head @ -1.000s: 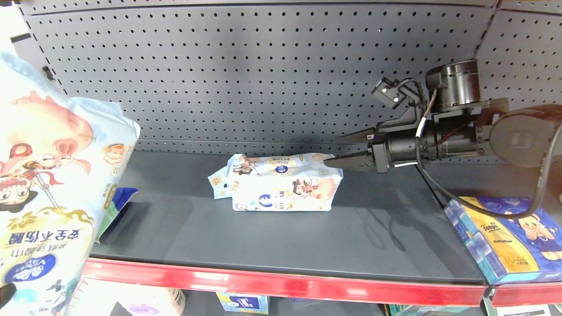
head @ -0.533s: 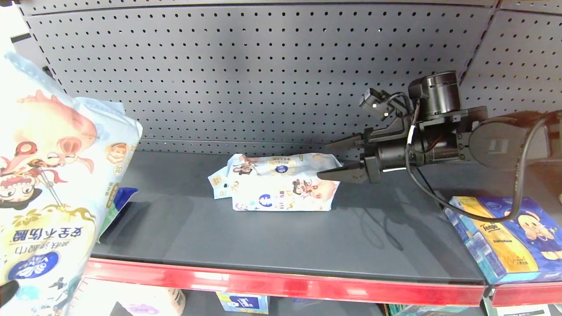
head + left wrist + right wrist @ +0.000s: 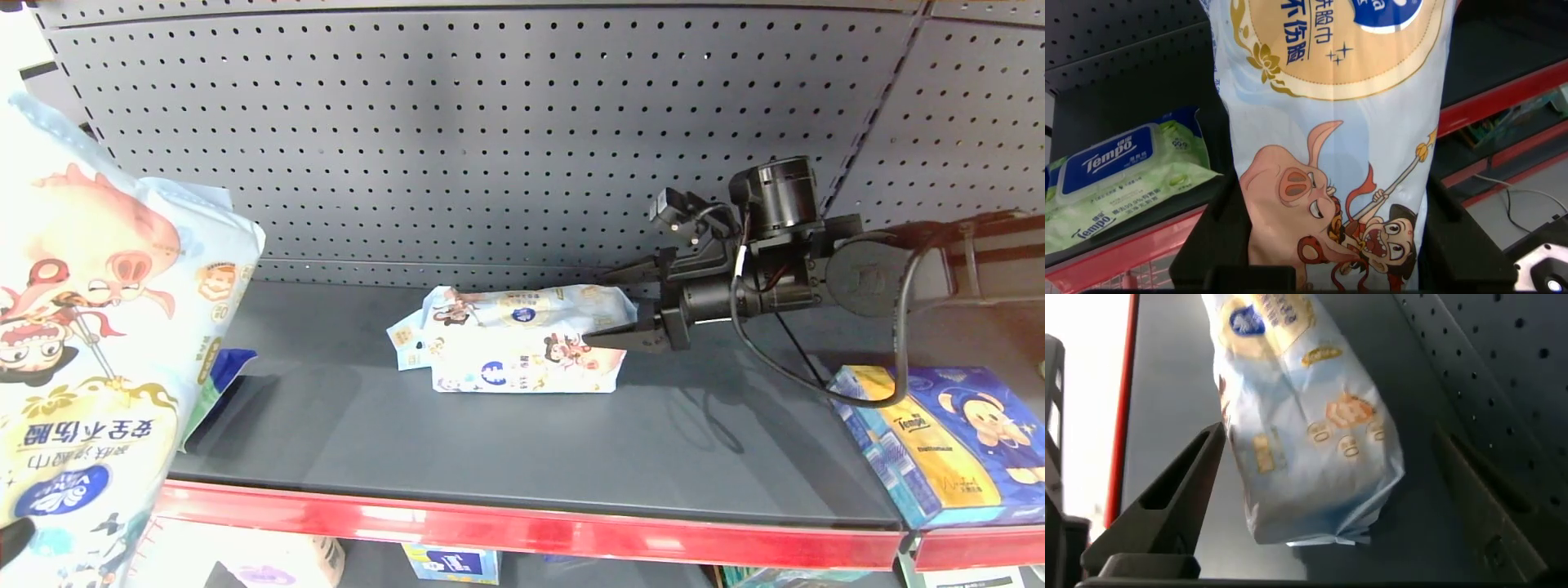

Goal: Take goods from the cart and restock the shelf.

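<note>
Now, head view, change: right gripper has been carried in toward the small tissue pack since a second ago; its spread jaws are set astride the pack's right end, so a grip or straightening nudge is judged near.
Head view, pack axis: laid flat on the shelf, long axis along the pegboard.
Left wrist view: left gripper is clamped on the large tissue pack, long axis running out from the grip.
Right wrist view: pack end is pointed between unclosed fingers.
</note>
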You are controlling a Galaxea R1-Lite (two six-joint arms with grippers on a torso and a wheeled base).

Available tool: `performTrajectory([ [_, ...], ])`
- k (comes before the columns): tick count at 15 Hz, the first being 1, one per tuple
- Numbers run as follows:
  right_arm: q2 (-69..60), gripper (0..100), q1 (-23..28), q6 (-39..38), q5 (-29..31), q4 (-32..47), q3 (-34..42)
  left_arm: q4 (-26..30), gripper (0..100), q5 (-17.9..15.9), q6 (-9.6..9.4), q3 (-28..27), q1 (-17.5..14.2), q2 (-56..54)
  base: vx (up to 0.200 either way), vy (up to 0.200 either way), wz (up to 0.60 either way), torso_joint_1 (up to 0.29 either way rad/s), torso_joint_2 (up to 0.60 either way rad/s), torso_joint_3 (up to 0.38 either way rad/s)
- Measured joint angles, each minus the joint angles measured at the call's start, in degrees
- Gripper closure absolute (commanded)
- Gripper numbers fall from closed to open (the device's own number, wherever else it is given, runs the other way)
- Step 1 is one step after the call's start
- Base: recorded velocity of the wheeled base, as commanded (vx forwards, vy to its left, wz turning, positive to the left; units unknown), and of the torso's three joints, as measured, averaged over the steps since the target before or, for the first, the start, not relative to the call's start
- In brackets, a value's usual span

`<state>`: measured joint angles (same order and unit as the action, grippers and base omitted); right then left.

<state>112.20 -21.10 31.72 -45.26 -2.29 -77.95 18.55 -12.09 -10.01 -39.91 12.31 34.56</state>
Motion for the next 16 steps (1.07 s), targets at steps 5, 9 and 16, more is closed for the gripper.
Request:
performTrajectory([
  [5,1.6,0,-0.2,1.9,0.2,0.4,0.4,0.0,100,0.0,-0.02,0.0,0.0,0.3,0.0,0.0,0.0,0.0,0.0,0.0],
  [9,2.4,0,-0.8,1.9,1.9,0.4,0.2,0.0,100,0.0,-0.02,0.1,0.0,0.4,0.0,0.0,0.0,0.0,0.0,0.0],
  [16,2.1,100,-1.5,1.9,2.5,0.4,1.6,0.0,100,0.0,0.0,0.2,0.0,0.3,0.0,0.0,0.0,0.0,0.0,0.0],
])
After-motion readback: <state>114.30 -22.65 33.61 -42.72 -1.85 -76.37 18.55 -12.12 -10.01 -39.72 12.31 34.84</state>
